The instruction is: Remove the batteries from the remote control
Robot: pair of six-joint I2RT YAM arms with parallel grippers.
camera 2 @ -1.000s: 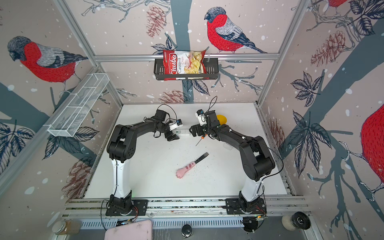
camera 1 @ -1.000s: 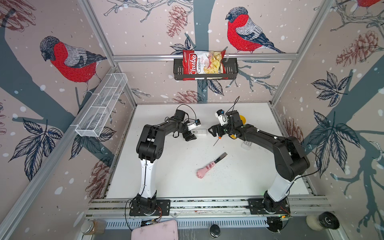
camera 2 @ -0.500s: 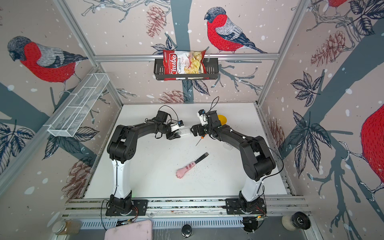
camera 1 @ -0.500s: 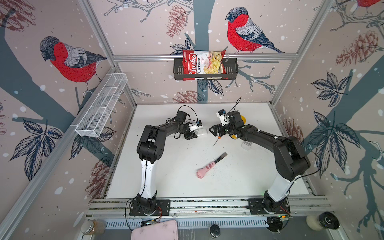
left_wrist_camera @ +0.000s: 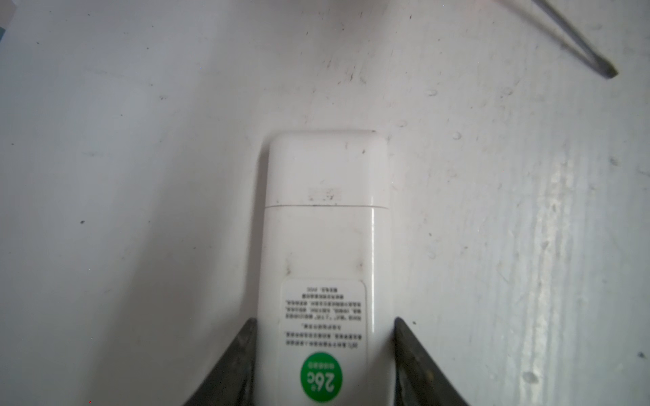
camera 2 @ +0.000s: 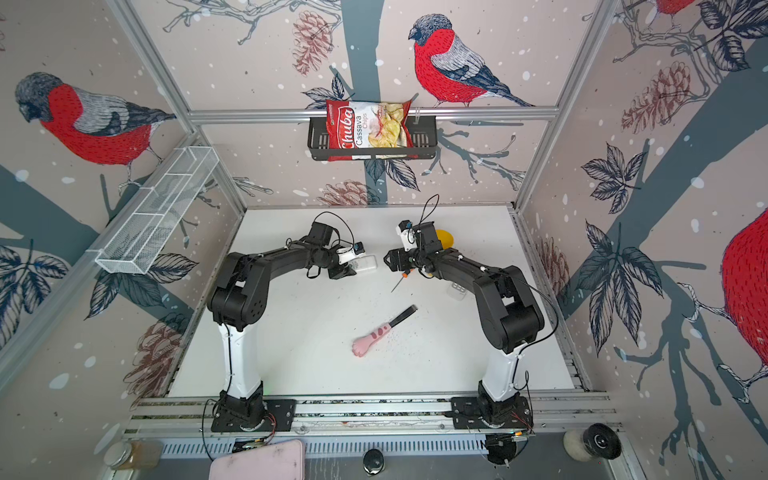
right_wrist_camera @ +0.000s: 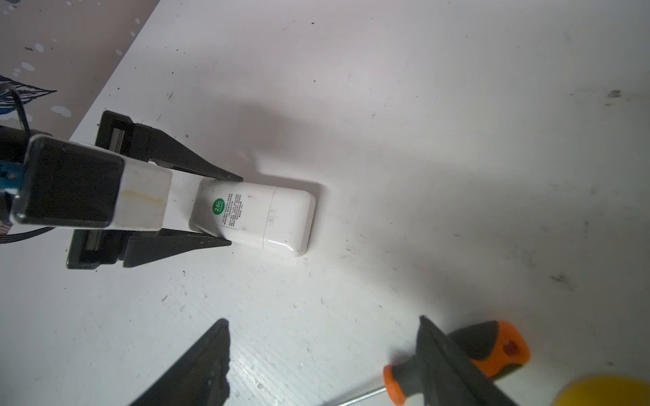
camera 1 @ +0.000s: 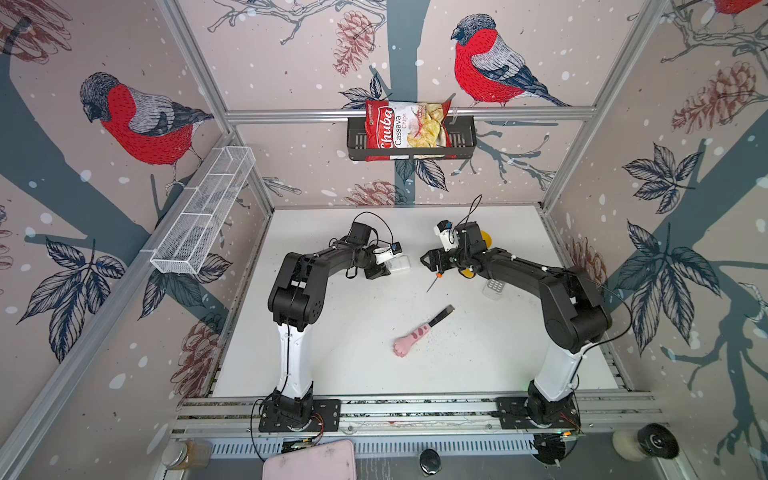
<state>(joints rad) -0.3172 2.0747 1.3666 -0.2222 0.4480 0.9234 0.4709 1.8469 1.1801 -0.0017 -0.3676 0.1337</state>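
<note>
The white remote control (left_wrist_camera: 327,228) lies back side up on the table, its battery cover closed, so the batteries are hidden. My left gripper (left_wrist_camera: 324,321) is shut on the remote's label end, one finger pressed against each long side. The same grip shows in the right wrist view, with the left gripper (right_wrist_camera: 236,211) round the remote control (right_wrist_camera: 260,214). In both top views the remote control (camera 1: 400,264) (camera 2: 365,264) sits mid-table towards the back. My right gripper (right_wrist_camera: 323,320) hovers open facing it, bare table between its fingers. An orange-and-black screwdriver (right_wrist_camera: 492,346) lies beside one finger.
The screwdriver (camera 1: 434,282) points toward the table's middle. A pink paw-handled tool (camera 1: 415,336) lies nearer the front. A small clear keypad piece (camera 1: 494,288) and a yellow object (camera 1: 484,240) lie by the right arm. A black basket (camera 1: 461,137) with a chips bag hangs on the back wall.
My left gripper's jaws have closed onto the remote control's sides. The right gripper has stayed near the screwdriver, still apart from the remote.
</note>
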